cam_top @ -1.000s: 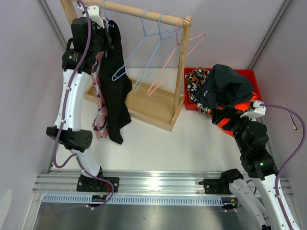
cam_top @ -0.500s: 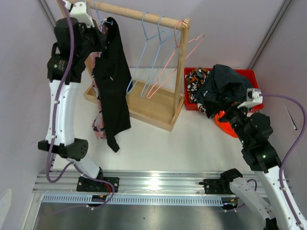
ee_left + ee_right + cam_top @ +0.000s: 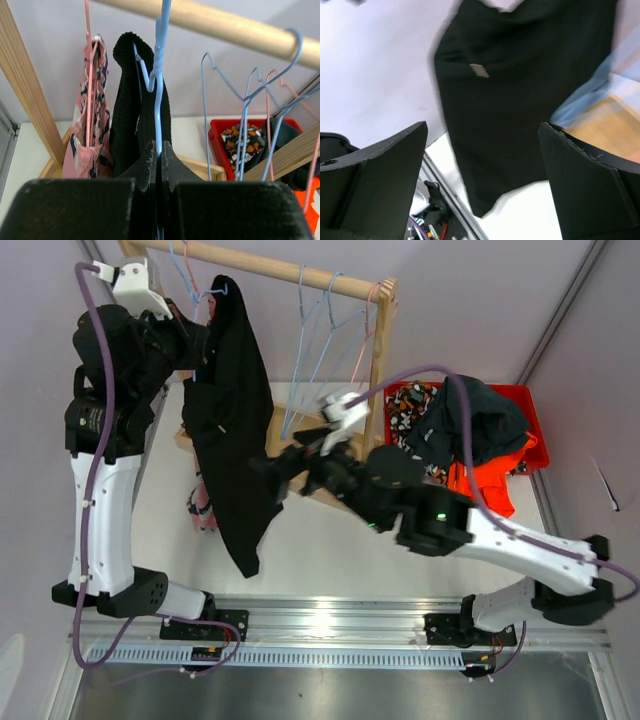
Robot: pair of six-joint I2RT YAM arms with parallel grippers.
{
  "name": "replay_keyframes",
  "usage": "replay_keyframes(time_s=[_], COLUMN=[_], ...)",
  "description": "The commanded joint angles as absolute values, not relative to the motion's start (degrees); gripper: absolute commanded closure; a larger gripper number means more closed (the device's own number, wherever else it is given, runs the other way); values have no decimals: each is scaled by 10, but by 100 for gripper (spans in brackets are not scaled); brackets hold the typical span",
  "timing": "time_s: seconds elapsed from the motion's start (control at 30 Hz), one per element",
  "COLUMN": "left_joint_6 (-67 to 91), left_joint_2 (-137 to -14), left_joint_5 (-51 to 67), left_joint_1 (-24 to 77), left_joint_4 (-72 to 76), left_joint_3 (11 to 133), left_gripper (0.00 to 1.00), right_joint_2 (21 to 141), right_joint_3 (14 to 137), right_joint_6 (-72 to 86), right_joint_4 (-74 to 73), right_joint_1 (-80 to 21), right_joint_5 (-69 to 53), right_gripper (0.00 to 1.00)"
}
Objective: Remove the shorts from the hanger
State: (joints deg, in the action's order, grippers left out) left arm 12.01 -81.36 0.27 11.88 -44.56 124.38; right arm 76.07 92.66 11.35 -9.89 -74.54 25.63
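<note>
Hanging from a blue wire hanger (image 3: 159, 75) near the left end of the round wooden rail (image 3: 225, 25), the black shorts (image 3: 235, 440) drape long and limp, their hem free above the white table (image 3: 330, 550). We see knitted ribbing at the waistband, with a pink patterned garment (image 3: 92, 115) just beside it. The left gripper (image 3: 159, 150) is pinched tight on the hanger's wire. The right gripper (image 3: 483, 130) — fingers spread wide, holding nothing — faces the cloth's lower half. We cannot tell whether it touches.
</note>
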Motion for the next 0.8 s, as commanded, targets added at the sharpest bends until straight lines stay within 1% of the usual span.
replay_keyframes(time_s=[0.0,0.03,0.13,0.23,0.37,0.67,0.73,0.77], left_joint_6=[126,125,124,122,127,138,138,139], left_joint_2=[-792,-789,-780,-770,-764,-745,-741,-737], left_joint_5=[14,16,19,24,29,47,51,52], left_joint_1=[122,122,122,122,121,121,121,121], left_joint_4=[-396,-396,-397,-399,-411,-421,-420,-420], left_joint_3=[1217,1217,1205,1200,1211,1216,1211,1210], left_gripper=[100,100,100,100,100,100,100,100], right_joint_2=[849,899,990,1040,1093,1129,1136,1138], right_joint_3=[1027,1053,1150,1212,1223,1207,1206,1204], right_joint_6=[69,67,67,69,87,117,120,120], right_joint_4=[-61,-65,-82,-98,-93,-94,-92,-91], right_joint_1=[-817,-829,-856,-864,-846,-814,-813,-813], right_joint_5=[339,344,354,357,367,425,425,425], right_gripper=[1,1,1,1,1,1,4,12])
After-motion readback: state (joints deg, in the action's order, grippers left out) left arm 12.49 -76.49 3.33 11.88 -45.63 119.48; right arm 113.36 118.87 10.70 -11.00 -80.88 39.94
